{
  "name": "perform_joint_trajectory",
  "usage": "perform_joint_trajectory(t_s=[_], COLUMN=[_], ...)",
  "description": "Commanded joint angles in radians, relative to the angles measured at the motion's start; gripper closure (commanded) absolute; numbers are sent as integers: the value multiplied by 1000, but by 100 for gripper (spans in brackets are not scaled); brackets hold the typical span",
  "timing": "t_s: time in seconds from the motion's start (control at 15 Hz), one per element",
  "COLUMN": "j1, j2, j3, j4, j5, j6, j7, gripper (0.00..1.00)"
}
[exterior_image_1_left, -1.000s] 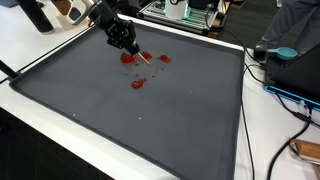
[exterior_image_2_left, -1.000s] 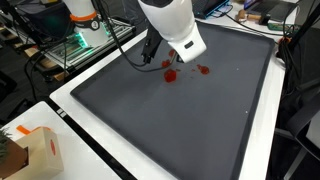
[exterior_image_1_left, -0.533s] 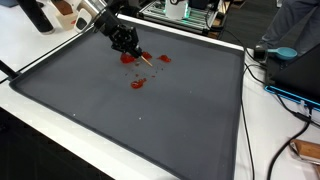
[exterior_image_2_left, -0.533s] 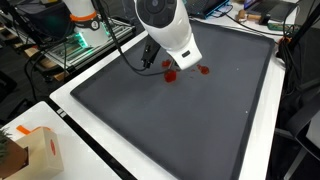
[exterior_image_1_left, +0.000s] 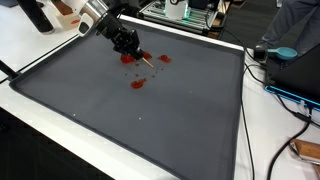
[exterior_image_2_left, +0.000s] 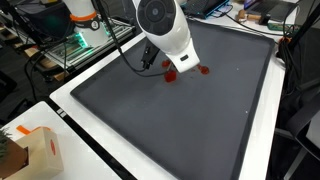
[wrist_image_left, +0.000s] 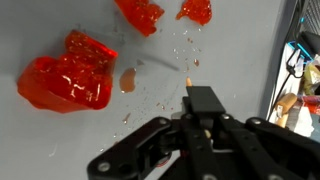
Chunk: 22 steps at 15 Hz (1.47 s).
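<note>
Wrist has moved slightly down toward the red lump (wrist_image_left: 68, 72) since the earlier frame. Gripper (wrist_image_left: 200, 104) pinched tight on a thin stick (wrist_image_left: 188, 84), its tip just beside the lump over the wet mat (wrist_image_left: 60, 25). Long axis runs straight out from the fingers, pointing past the lump toward two smaller pieces (wrist_image_left: 140, 12). Risk: the slick lump skids off, or the stick twists in the grip.

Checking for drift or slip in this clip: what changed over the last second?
The gripper and its wrist moved slightly down toward the mat, still shut on the thin stick. Nothing was grabbed or released. The red pieces and the dark mat stayed put.
</note>
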Motion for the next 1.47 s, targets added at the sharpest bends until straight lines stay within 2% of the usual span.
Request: perform_joint_trajectory(t_s=[0.0, 0.73, 1.13, 1.4], j1=[3, 28, 48, 81], j2=[-5, -72, -145, -195], j3=[-6, -29, -41, -59], j4=[-10, -16, -23, -21], j5=[13, -86, -264, -432], j6=[5, 86, 90, 75], j7=[81, 335, 532, 684], gripper=[97, 97, 97, 97])
